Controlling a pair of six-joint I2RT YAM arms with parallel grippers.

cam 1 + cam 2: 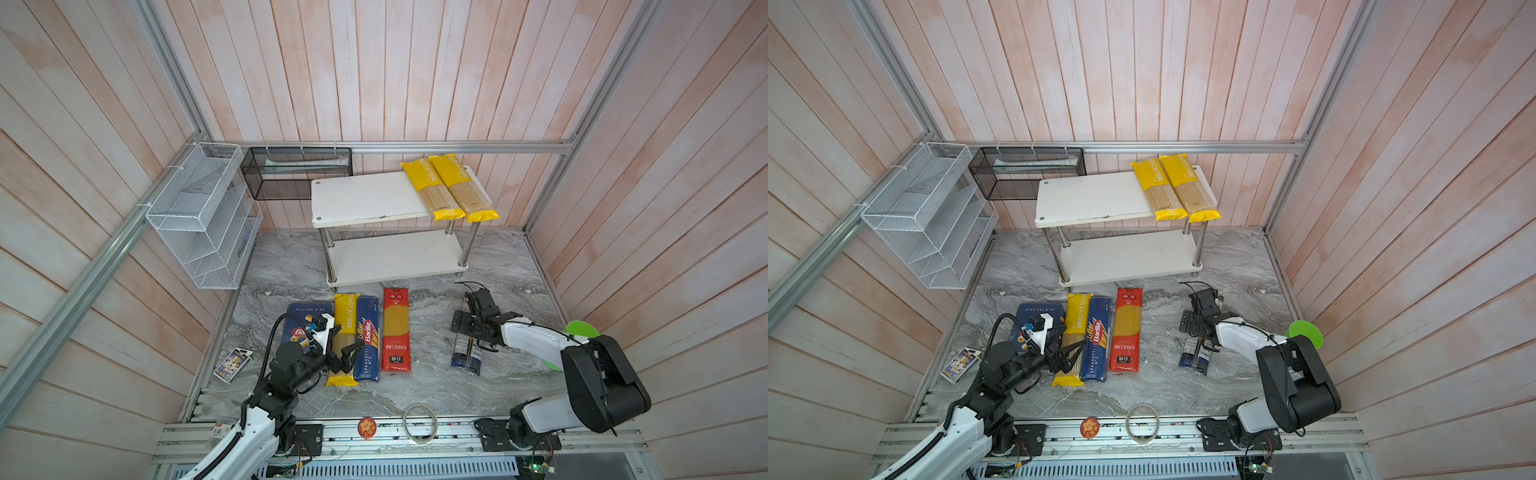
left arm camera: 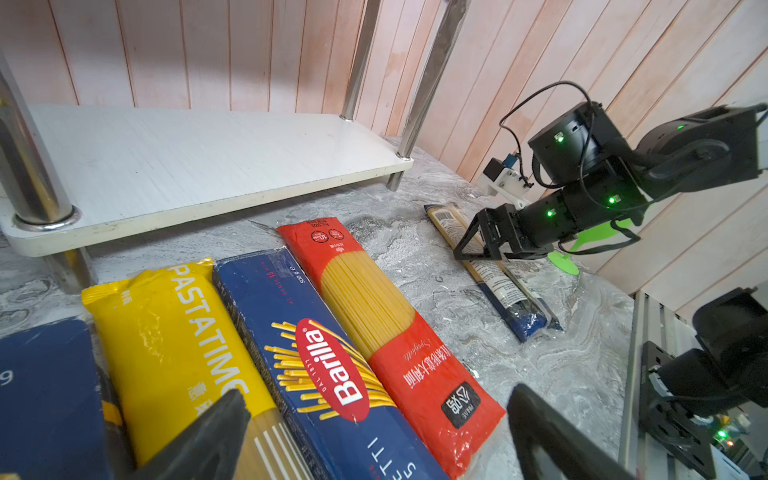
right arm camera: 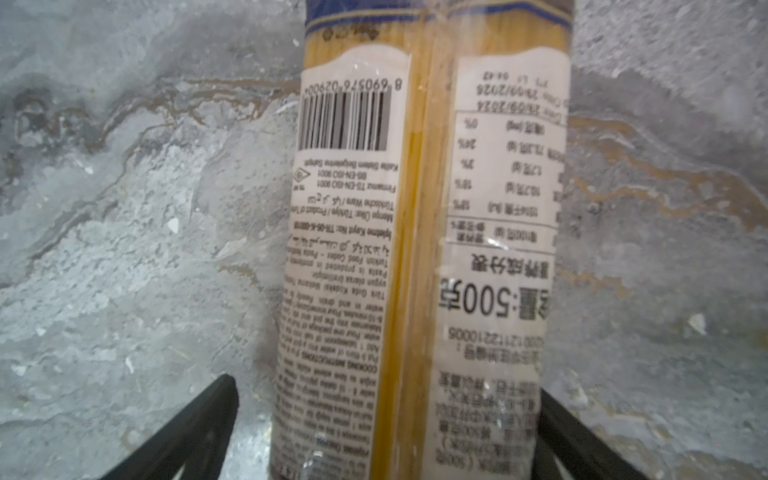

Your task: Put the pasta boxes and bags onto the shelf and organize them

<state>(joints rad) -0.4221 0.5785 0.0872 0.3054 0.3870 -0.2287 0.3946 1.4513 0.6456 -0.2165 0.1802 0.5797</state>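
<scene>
The shelf (image 1: pixel 361 199) stands at the back with two yellow bags (image 1: pixel 432 189) (image 1: pixel 465 187) across the right end of its top board. On the marble floor a rigatoni box (image 1: pixel 301 313), a yellow bag (image 1: pixel 345 311), a spaghetti box (image 1: pixel 371 332) and a red bag (image 1: pixel 395 328) lie side by side. My left gripper (image 2: pixel 378 395) hovers open above the yellow bag (image 2: pixel 166 340) and the spaghetti box (image 2: pixel 291 332). Further right, my right gripper (image 3: pixel 386 388) is open, its fingers straddling the clear blue-ended bag (image 3: pixel 415 208) lying on the floor (image 1: pixel 467 359).
A white wire rack (image 1: pixel 199 224) and a black mesh basket (image 1: pixel 295 172) hang at the back left. A small purple packet (image 1: pixel 232 365) lies left of the boxes. A green cup (image 1: pixel 582 330) sits behind the right arm. A tape ring (image 1: pixel 420 423) and a round token (image 1: pixel 367 427) lie on the front rail.
</scene>
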